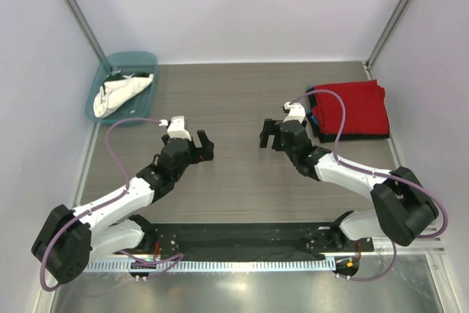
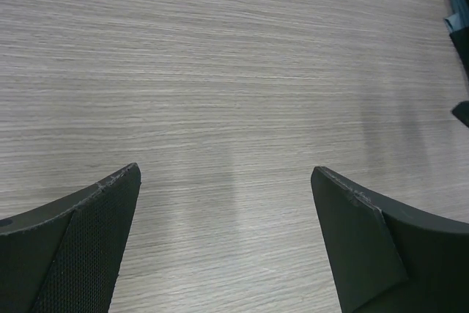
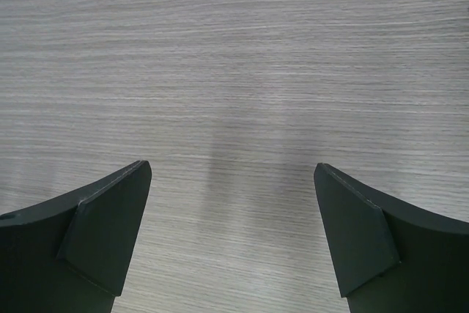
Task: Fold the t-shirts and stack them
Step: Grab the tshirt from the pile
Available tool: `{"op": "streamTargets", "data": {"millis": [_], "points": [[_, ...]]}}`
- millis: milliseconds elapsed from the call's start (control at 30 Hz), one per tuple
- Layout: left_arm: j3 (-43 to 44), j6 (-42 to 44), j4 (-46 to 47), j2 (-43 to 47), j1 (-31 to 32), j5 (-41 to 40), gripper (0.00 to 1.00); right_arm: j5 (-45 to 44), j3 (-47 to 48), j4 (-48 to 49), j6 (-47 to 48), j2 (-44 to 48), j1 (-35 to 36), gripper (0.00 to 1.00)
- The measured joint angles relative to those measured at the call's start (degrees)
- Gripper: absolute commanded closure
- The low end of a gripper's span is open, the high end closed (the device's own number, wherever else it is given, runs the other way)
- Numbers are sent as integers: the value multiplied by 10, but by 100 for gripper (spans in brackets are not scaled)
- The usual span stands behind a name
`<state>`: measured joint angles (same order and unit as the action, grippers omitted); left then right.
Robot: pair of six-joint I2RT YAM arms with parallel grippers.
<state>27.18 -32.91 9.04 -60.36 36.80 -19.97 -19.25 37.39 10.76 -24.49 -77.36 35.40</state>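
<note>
White shirt (image 1: 121, 94) lies bunched in the teal tub (image 1: 143, 57) at the far-left corner of the tabletop (image 1: 234, 100). Its long axis runs diagonally, near-left to far-right, in line with the tub. There is a dark patch at its far end; cannot tell which way the collar points. Folded stack at far right: red shirt (image 1: 353, 106) on top, roughly square, a bit wider left to right, edges slightly skewed to the tabletop edge. Dark shirt (image 1: 359, 136) shows under its near edge, and blue shirt (image 1: 314, 117) is a sliver at the left edge. Collar direction is not visible on any of the three. Left gripper (image 1: 204, 146) hovers over bare wood mid-left, pointing away toward the far side, fingers spread wide and holding nothing. Right gripper (image 1: 264, 134) is mid-right, pointing away toward the far side, its wrist just beside the stack's left edge, fingers also spread wide and empty. The two grippers both face the far side, apart. Only the top view clearly shows the shirts, tub and arms. Left wrist view gives two fingers (image 2: 88, 240) with wood grain between them, plus dark and bluish bits cut off at the right edge, the stack's edge among them. Right wrist view gives just fingers (image 3: 366, 232) and wood grain.
</note>
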Motion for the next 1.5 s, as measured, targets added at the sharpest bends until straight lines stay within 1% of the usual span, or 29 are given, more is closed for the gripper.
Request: {"op": "streamTargets", "data": {"millis": [133, 200, 233, 300, 333, 400, 433, 500, 567, 600, 633, 667, 767, 867, 1000, 1267, 1367, 1433, 1500], "points": [[5, -17, -18, -5, -7, -21, 0, -9, 0, 3, -12, 0, 0, 0], [22, -47, -51, -6, -31, -25, 0, -10, 0, 3, -14, 0, 0, 3], [36, -64, -69, -7, -58, -13, 0, -10, 0, 3, -14, 0, 0, 7], [65, -107, -90, -8, -130, 1, 4, -12, 0, 3, -16, 0, 0, 9], [83, -134, -99, -10, -172, 9, 8, -16, 0, 3, -18, -2, -2, 9], [117, -172, -115, -18, -231, 15, 12, -17, 0, 3, -23, -5, -5, 9], [141, -195, -125, -27, -262, 14, 17, -16, 0, 3, -25, -8, -7, 10], [190, -232, -151, -49, -296, 2, 19, -16, 0, 3, -29, -11, -11, 10], [244, -260, -177, -78, -313, -15, 20, -14, 0, 2, -31, -12, -16, 10], [301, -283, -184, -114, -324, -33, 20, -12, 0, 3, -33, -12, -18, 10], [323, -290, -198, -132, -329, -42, 20, -10, 0, 2, -34, -12, -20, 10], [376, -299, -241, -163, -336, -57, 19, -9, 0, 2, -35, -12, -23, 10], [529, -311, -299, -285, -370, -79, 20, -4, 0, 3, -39, -11, -27, 10], [638, -311, -340, -395, -409, -94, 19, 0, -5, 9, -42, -7, -32, 10], [728, -305, -390, -513, -446, -97, 19, 10, -13, 12, -45, -2, -40, 10], [813, -307, -424, -657, -465, -95, 19, 17, -14, 12, -46, 0, -45, 10], [847, -314, -431, -697, -472, -87, 28, 18, -15, 12, -46, 6, -45, 10], [857, -319, -432, -712, -480, -84, 49, 18, -16, 13, -46, 9, -45, 10], [860, -316, -432, -719, -489, -83, 62, 19, -16, 14, -46, 9, -47, 10]]}}
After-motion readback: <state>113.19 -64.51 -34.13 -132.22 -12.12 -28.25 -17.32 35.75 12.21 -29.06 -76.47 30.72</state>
